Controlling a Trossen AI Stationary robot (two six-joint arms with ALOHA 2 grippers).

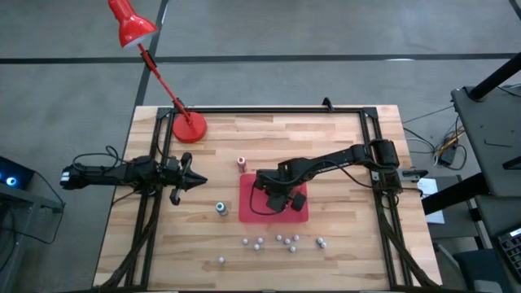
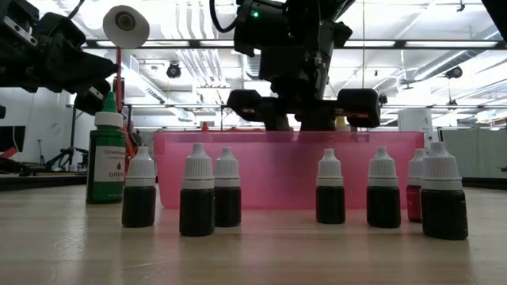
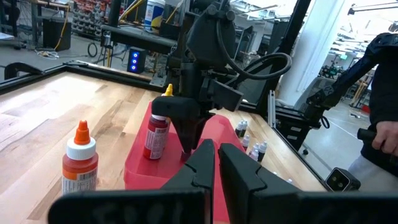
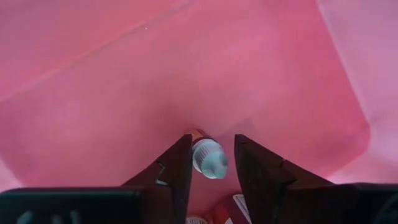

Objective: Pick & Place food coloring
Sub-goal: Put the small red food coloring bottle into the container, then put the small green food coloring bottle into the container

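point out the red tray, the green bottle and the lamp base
red tray (image 1: 303, 213), high view, bare corner of its floor
green bottle (image 2: 105, 165), low view, its label
lamp base (image 1: 189, 128), high view, middle of the round foot

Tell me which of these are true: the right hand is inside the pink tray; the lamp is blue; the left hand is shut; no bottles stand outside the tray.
1. The right hand is inside the pink tray. True; a bottle sits between its fingers.
2. The lamp is blue. False: it is red.
3. The left hand is shut. True.
4. No bottles stand outside the tray. False: an orange bottle stands beside it, and more dark bottles in front.
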